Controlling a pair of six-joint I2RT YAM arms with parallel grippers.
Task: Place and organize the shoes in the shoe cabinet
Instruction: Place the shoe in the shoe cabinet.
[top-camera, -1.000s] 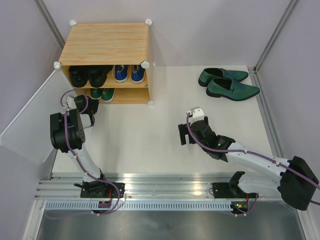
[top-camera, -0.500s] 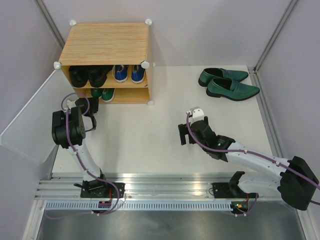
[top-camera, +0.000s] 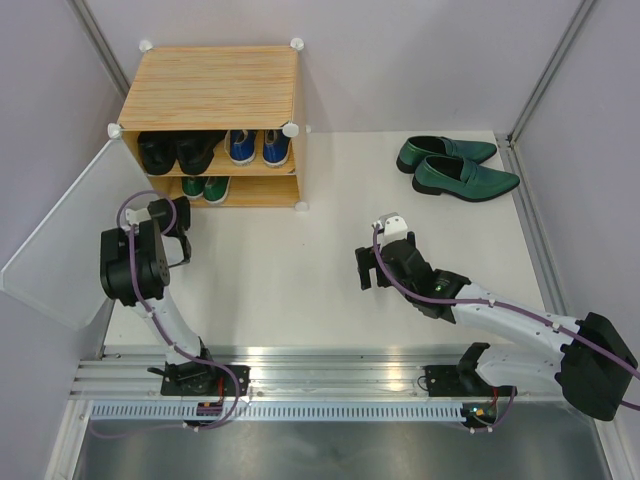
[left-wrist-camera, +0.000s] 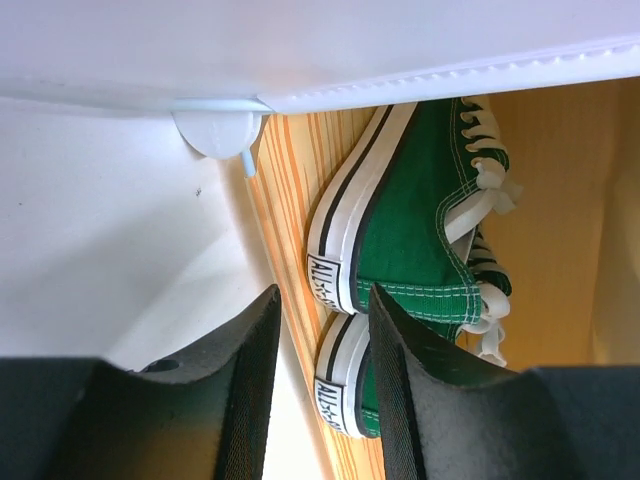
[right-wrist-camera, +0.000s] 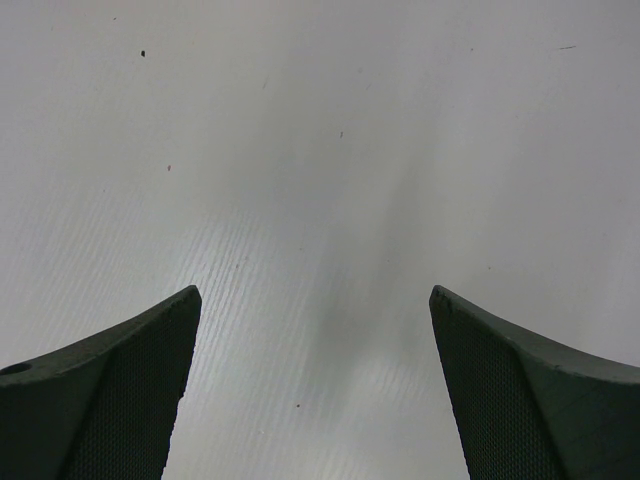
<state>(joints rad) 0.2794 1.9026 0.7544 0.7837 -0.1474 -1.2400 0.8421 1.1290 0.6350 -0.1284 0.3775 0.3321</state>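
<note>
Left wrist view: left jaws have opened wider (holding nothing), so the green white-laced sneakers (left-wrist-camera: 400, 220) are put away; right jaws stay wide open, empty.

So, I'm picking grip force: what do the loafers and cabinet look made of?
Loafers: smooth dark green with a sheen, probably polished leather or synthetic. Cabinet: light striped wood-grain panels, maybe laminate, with white plastic-looking corner connectors.
</note>
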